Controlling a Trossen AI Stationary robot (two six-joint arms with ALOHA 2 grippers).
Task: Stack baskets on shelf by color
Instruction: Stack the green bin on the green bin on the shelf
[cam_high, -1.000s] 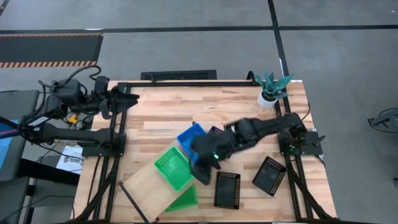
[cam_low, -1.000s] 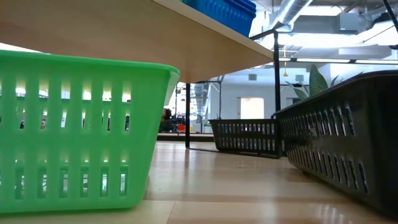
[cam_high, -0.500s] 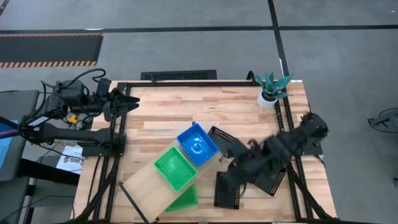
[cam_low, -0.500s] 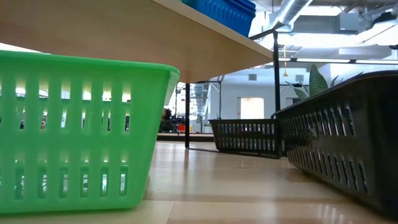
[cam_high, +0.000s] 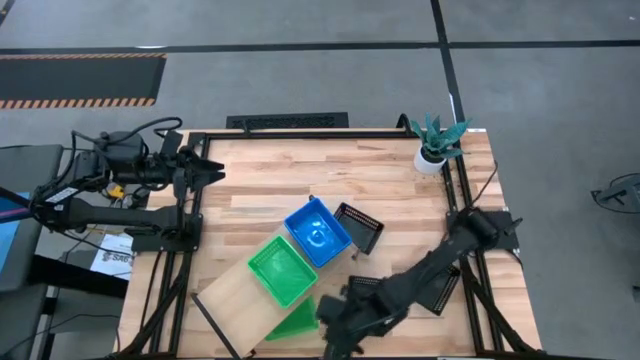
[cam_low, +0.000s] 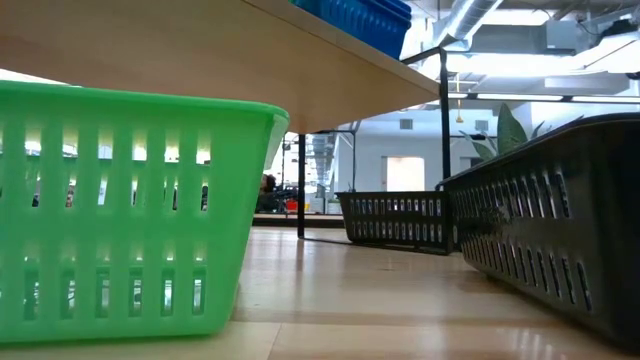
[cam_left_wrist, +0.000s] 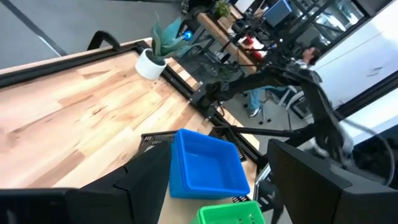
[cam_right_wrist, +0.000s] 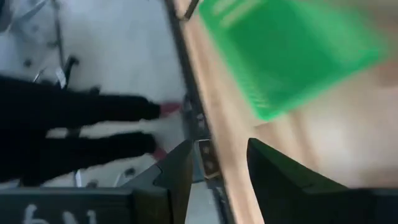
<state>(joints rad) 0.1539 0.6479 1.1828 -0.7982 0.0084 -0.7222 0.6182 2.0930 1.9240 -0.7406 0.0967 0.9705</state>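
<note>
The shelf (cam_high: 228, 298) stands slantwise at the table's near left. A blue basket (cam_high: 317, 233) and a green basket (cam_high: 280, 270) sit on its plank, and another green basket (cam_high: 297, 320) rests on the table under it. One black basket (cam_high: 360, 228) lies beyond the blue one, and two more (cam_high: 438, 285) (cam_high: 367, 293) lie partly under my right arm. My right gripper (cam_high: 333, 338) is open and empty at the table's near edge, beside the lower green basket (cam_right_wrist: 280, 56). My left gripper (cam_high: 207, 171) is open and empty at the far left.
A potted plant (cam_high: 434, 140) in a white pot stands at the far right corner. Bare tabletop (cam_high: 290, 175) lies between my left gripper and the baskets. The low view shows the green basket (cam_low: 120, 210) under the plank (cam_low: 250, 60) and black baskets (cam_low: 395, 220) to the right.
My right gripper has swung from over the blue and green baskets on the shelf toward the table's near edge, passing over the black baskets. The blue basket, partly covered by the arm before, now shows whole on the plank.
</note>
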